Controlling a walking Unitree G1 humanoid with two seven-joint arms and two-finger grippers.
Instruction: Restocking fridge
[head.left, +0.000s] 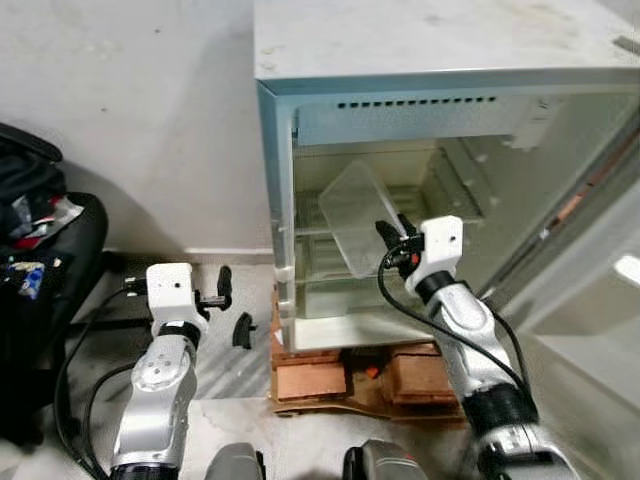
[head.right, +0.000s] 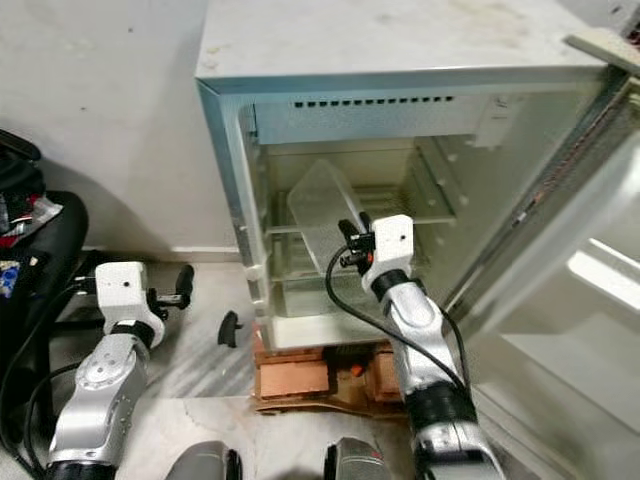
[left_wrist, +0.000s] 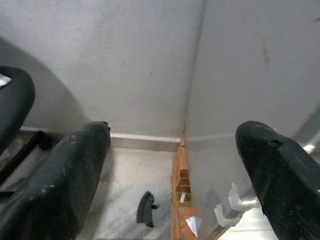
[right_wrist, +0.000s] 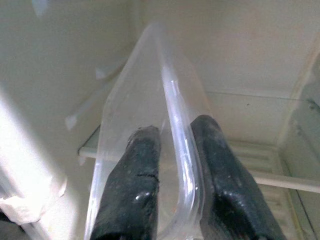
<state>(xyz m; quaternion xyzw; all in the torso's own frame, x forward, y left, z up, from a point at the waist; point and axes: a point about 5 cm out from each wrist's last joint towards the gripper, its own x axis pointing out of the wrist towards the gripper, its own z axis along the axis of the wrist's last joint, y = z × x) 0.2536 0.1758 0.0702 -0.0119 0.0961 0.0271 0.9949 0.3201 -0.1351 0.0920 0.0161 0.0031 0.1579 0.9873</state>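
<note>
A small white fridge (head.left: 430, 40) stands open before me on wooden blocks. My right gripper (head.left: 392, 235) reaches into its upper compartment, shut on the rim of a clear plastic container (head.left: 355, 210). The container hangs tilted above the glass shelf (head.right: 400, 215). In the right wrist view both black fingers (right_wrist: 135, 185) pinch the container's wall (right_wrist: 170, 95) between them. My left gripper (head.left: 222, 290) is held low to the left of the fridge, open and holding nothing. In its wrist view the fingers (left_wrist: 60, 185) stand wide apart, facing the gap between wall and fridge side.
The fridge door (head.left: 600, 300) swings open at the right. Wooden blocks (head.left: 310, 375) prop up the fridge. A small black piece (head.left: 242, 330) lies on the floor by the fridge's left corner. A black chair with clutter (head.left: 40, 280) stands at the far left.
</note>
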